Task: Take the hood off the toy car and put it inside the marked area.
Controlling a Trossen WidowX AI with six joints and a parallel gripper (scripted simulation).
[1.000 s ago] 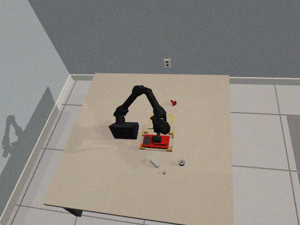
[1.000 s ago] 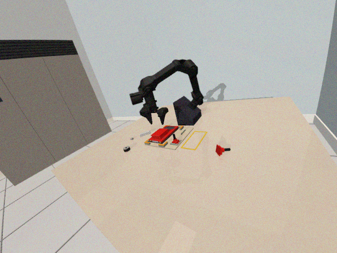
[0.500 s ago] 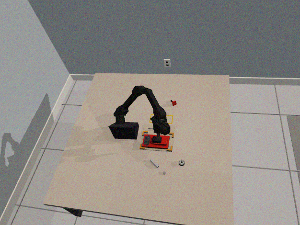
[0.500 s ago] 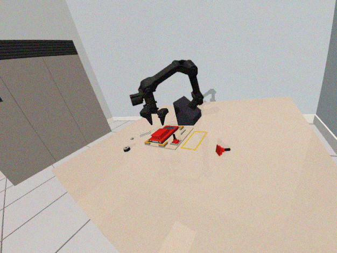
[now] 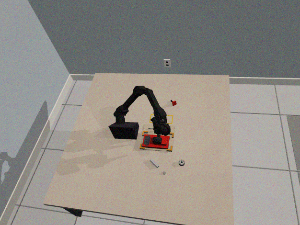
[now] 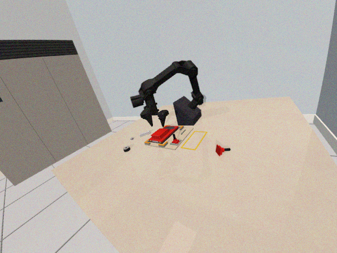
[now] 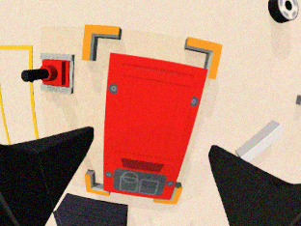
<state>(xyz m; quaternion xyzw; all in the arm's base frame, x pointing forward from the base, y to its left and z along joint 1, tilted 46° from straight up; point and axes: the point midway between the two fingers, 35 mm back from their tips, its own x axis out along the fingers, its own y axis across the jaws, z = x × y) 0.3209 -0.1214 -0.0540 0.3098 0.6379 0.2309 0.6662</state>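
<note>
The red toy car (image 5: 146,146) (image 6: 170,134) (image 7: 188,111) lies between orange corner brackets on a pale board. Its hood seems to be the raised red part (image 5: 164,140) (image 6: 160,133) on top, at the end away from the grey inset; its edges are faint in the wrist view. My gripper (image 6: 157,126) (image 7: 152,142) is open and empty, pointing down above the car. In the wrist view its fingers are on either side of the car, apart from it. The marked area, a yellow outline (image 5: 172,119) (image 6: 201,141) (image 7: 16,47), is beside the board and holds nothing visible; the arm partly hides it in the top view.
A red piece with a black stick (image 6: 175,141) (image 7: 57,73) stands on the board near the outline. Another red piece (image 5: 174,103) (image 6: 219,149) lies farther off. A silver bar (image 5: 154,163) (image 7: 260,141), a wheel (image 5: 181,162) (image 6: 126,148) and a small grey block (image 5: 164,173) lie on the table, off the board.
</note>
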